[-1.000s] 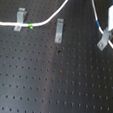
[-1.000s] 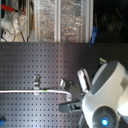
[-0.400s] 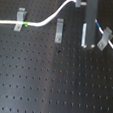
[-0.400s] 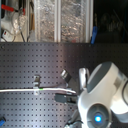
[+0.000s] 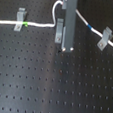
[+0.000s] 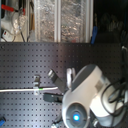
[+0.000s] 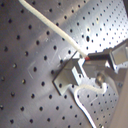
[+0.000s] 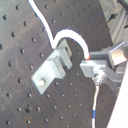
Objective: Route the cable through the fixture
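Black perforated board (image 5: 49, 87) fills the bench from where I stand, with cluttered shelving behind it in the second exterior view. Three grey clips stand along the far edge in the first exterior view: a slanted clip (image 5: 19, 19) at about ten o'clock from the middle, another slanted clip (image 5: 104, 39) at about two o'clock, and the upright fixture (image 5: 59, 32) between them, in full view just left of the gripper.

The cable (image 5: 41, 25) runs white across the board from the left clip, its green band (image 5: 27, 24) just beside that clip, loops up near the fixture, then drops past a blue band (image 5: 89, 28) to the right clip. In the second wrist view the gripper (image 8: 89, 64) pinches the cable right beside the fixture (image 8: 52, 70), the arch of cord bending beside its lower end.

To do this well, I'd judge the pinched section should come down straight into the fork's slot, keeping the cord taut enough that the loop doesn't spring sideways off the prongs.
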Robot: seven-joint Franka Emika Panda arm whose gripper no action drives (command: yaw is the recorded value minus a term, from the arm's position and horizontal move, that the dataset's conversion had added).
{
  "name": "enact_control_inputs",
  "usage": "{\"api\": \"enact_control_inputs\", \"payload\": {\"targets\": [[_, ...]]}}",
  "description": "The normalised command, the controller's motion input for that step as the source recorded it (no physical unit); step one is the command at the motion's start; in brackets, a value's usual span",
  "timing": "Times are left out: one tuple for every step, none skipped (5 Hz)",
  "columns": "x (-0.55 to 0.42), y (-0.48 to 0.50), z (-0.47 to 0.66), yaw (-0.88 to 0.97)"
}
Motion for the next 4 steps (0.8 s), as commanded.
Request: {"api": "enact_control_inputs", "payload": {"targets": [[-0.460,0.245,0.61,-0.10],[-0.002,0.015,0.00,0.00],[-0.159,0.130,0.16,0.00],[-0.349,0.146,0.40,0.11]]}}
